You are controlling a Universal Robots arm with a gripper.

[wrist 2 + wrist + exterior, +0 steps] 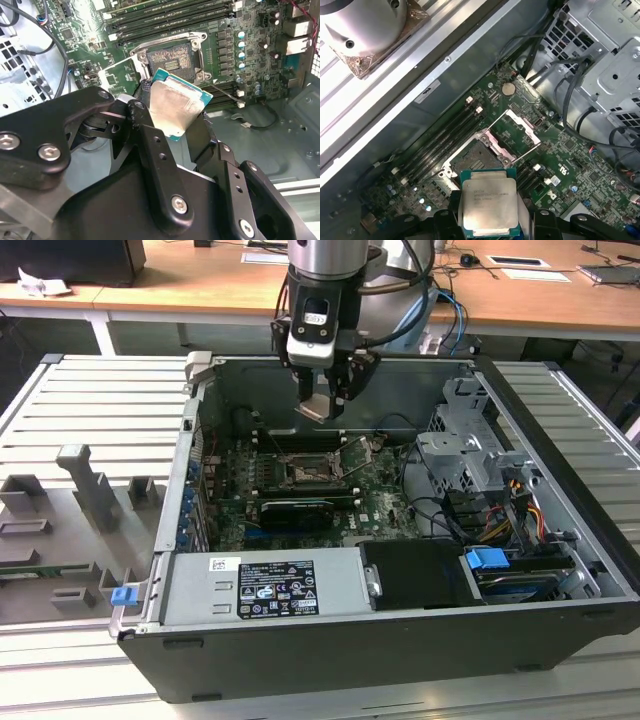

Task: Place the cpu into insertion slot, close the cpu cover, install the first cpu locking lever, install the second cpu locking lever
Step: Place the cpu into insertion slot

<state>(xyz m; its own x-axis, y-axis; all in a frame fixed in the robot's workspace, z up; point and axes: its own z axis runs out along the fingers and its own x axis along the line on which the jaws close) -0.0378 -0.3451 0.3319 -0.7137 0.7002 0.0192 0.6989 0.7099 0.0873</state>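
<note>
The chip (316, 408) is pinched at two opposite edges by the claw (320, 402) and is held in the air above the open computer case (190, 490), well clear of the green board (385, 508) on the case floor. In both wrist views its silvery face (175, 107) (487, 205) is seen clamped between the black fingers (145, 120) (446, 220), with a narrow green rim showing around the metal.

The socket (305, 472) (172, 62) (476, 161) is set in the board below the chip and lies bare, with nothing seated in it. Its cover (517, 132) (117, 75) is swung up on its hinge along one edge of the socket, so that the board is seen through its cut-out centre. A thin metal rod (225, 95) is seen slanting just beside the socket. Long black memory slots (442, 137) are laid along the socket's other side.

The case is set on a ribbed metal bench (90, 400), where grey holders (90, 490) are also kept, well apart from the chip.
</note>
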